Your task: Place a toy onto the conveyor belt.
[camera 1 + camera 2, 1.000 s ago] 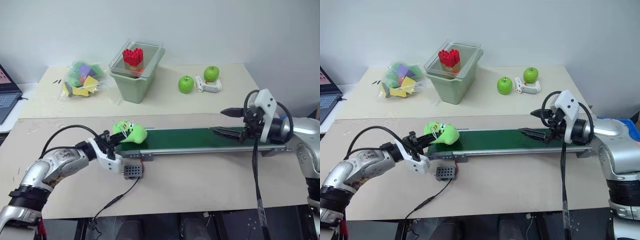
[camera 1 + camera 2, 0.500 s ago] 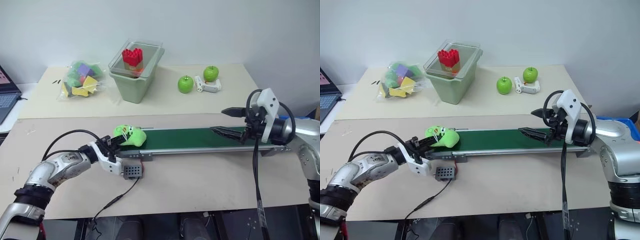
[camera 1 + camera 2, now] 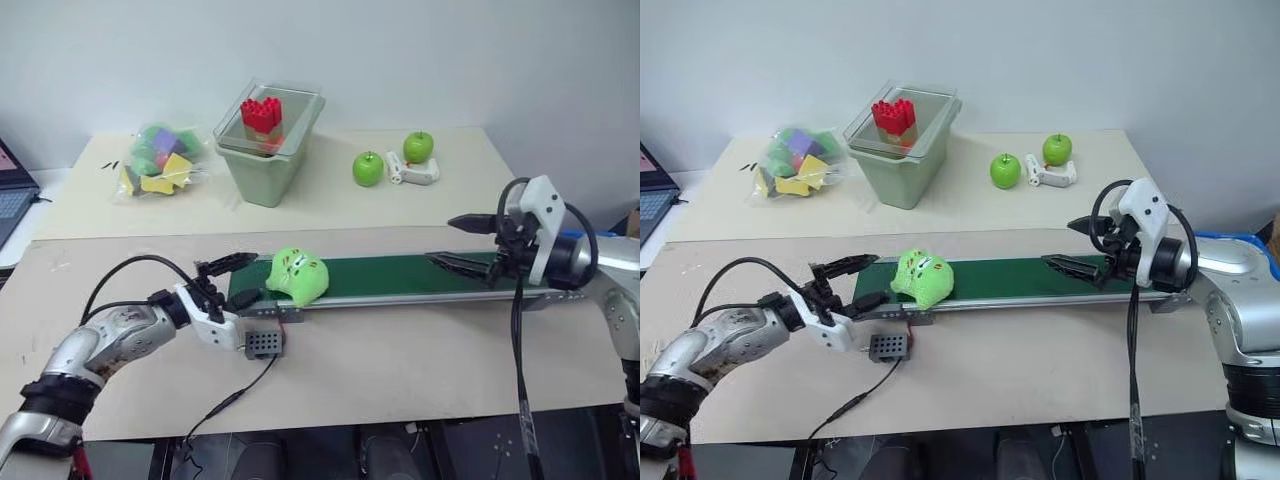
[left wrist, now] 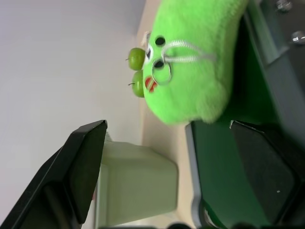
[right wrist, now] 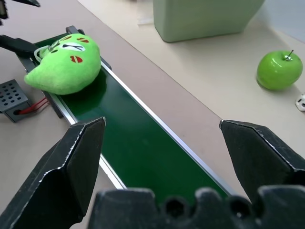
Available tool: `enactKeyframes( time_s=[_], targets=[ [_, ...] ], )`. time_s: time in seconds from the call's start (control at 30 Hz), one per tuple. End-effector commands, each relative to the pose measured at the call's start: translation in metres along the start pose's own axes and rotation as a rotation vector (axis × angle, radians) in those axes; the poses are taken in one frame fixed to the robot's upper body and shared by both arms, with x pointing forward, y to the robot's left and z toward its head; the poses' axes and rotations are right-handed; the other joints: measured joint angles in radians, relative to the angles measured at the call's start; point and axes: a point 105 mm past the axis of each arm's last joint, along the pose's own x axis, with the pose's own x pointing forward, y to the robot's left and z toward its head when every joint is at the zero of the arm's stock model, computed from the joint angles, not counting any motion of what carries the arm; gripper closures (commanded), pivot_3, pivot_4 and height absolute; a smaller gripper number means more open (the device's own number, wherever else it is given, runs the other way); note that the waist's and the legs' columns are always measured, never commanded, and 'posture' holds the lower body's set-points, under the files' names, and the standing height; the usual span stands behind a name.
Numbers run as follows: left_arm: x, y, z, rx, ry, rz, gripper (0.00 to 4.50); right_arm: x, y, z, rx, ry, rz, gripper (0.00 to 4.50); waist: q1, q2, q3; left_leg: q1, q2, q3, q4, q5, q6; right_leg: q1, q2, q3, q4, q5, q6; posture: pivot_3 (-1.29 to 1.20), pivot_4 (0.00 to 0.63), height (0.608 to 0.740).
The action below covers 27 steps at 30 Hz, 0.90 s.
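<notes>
The lime-green plush toy (image 3: 296, 277) lies on the left end of the dark green conveyor belt (image 3: 400, 274), free of both grippers. My left gripper (image 3: 240, 280) is open just left of the toy, its two black fingers spread wide and holding nothing. The left wrist view shows the toy (image 4: 195, 62) beyond the parted fingers (image 4: 78, 167). My right gripper (image 3: 445, 242) hovers open over the belt's right end, empty. In the right wrist view the toy (image 5: 64, 64) sits at the belt's (image 5: 138, 138) other end.
A small grey control box (image 3: 264, 345) with a cable sits in front of the belt's left end. Behind the belt stand a pale green bin (image 3: 262, 160) topped by a red brick toy (image 3: 262, 112), a bag of coloured blocks (image 3: 160, 162), and two apples (image 3: 368, 168) (image 3: 419, 147).
My left gripper has opened and let go of the toy. The toy now rests on the belt, a little further right. The right arm has held still.
</notes>
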Motion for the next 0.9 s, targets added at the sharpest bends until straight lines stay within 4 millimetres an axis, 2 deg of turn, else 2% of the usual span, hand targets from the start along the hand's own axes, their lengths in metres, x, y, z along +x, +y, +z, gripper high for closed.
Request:
enactKeyframes(
  time_s=[0.03, 0.07, 0.13, 0.17, 0.2, 0.27, 0.33, 0.37, 0.47, 0.57, 0.9],
  targets=[
    [-0.013, 0.000, -0.012, -0.316, 0.077, -0.057, 0.06, -0.008, -0.005, 0.012, -0.046, -0.021, -0.018, 0.00, 0.001, 0.000, 0.000, 0.000, 0.000, 0.000, 0.000, 0.000, 0.000, 0.000, 0.000, 0.000, 0.000, 0.000, 0.000, 0.00, 0.150, 0.740],
    [-0.017, -0.005, -0.017, -0.464, 0.116, -0.109, 0.06, -0.009, -0.005, 0.012, -0.048, -0.018, -0.017, 0.00, 0.001, 0.000, 0.000, 0.000, 0.000, 0.000, 0.000, 0.000, 0.000, 0.000, 0.000, 0.000, 0.000, 0.000, 0.000, 0.00, 0.150, 0.740],
    [-0.026, 0.003, -0.039, -0.748, 0.221, -0.124, 0.06, -0.009, -0.006, 0.011, -0.050, -0.011, -0.015, 0.00, 0.004, 0.000, 0.000, 0.000, 0.000, 0.000, 0.001, 0.000, 0.000, 0.000, 0.000, 0.000, 0.001, 0.000, 0.000, 0.00, 0.150, 0.740],
    [-0.029, 0.006, -0.044, -0.852, 0.243, -0.133, 0.06, -0.010, -0.006, 0.011, -0.051, -0.009, -0.014, 0.00, 0.004, 0.000, 0.000, 0.000, 0.000, 0.000, 0.001, 0.000, 0.000, 0.001, 0.000, -0.001, 0.001, 0.000, 0.000, 0.00, 0.150, 0.740],
    [-0.029, 0.021, -0.050, -0.933, 0.240, -0.086, 0.06, -0.010, -0.007, 0.011, -0.050, -0.009, -0.014, 0.00, 0.003, 0.000, 0.000, 0.000, 0.001, 0.000, 0.001, 0.000, 0.000, 0.001, 0.001, -0.001, 0.002, 0.000, 0.000, 0.00, 0.150, 0.740],
    [-0.028, 0.038, -0.057, -1.087, 0.240, -0.034, 0.06, -0.009, -0.008, 0.011, -0.051, -0.008, -0.013, 0.00, 0.002, 0.000, 0.000, 0.000, 0.000, 0.000, 0.001, 0.000, 0.000, 0.001, 0.001, -0.001, 0.002, 0.000, 0.000, 0.00, 0.150, 0.740],
    [-0.023, 0.053, -0.046, -1.179, 0.175, -0.078, 0.06, -0.009, -0.008, 0.012, -0.051, -0.009, -0.009, 0.00, 0.003, 0.000, 0.000, 0.000, 0.000, -0.001, 0.002, 0.000, 0.000, 0.001, 0.001, -0.001, 0.002, 0.000, 0.000, 0.00, 0.150, 0.740],
    [-0.018, 0.067, -0.040, -1.228, 0.124, -0.064, 0.06, -0.008, -0.007, 0.012, -0.053, -0.009, -0.004, 0.00, 0.002, 0.000, 0.000, 0.000, 0.000, -0.001, 0.003, 0.000, 0.000, 0.001, 0.001, -0.001, 0.002, 0.000, 0.000, 0.00, 0.150, 0.740],
    [-0.007, 0.088, -0.024, -1.270, 0.050, -0.063, 0.06, -0.008, -0.004, 0.016, -0.052, -0.023, 0.020, 0.00, 0.001, 0.000, 0.000, -0.001, 0.000, -0.001, 0.003, 0.000, 0.000, 0.001, 0.001, -0.001, 0.001, 0.000, 0.000, 0.00, 0.150, 0.740],
    [-0.001, 0.089, -0.010, -1.280, -0.009, -0.130, 0.06, -0.010, 0.003, 0.024, -0.054, -0.055, 0.051, 0.00, 0.000, 0.000, 0.000, 0.000, 0.000, -0.001, 0.002, 0.000, 0.001, 0.001, 0.001, 0.000, 0.001, 0.000, 0.000, 0.00, 0.150, 0.740],
    [0.014, 0.109, -0.009, -1.320, -0.058, -0.022, 0.06, -0.016, 0.008, 0.022, -0.014, -0.078, 0.034, 0.00, 0.001, 0.000, 0.000, 0.000, 0.000, -0.001, 0.003, 0.000, 0.001, 0.001, 0.001, 0.000, 0.001, 0.000, 0.000, 0.00, 0.150, 0.740]
  ],
)
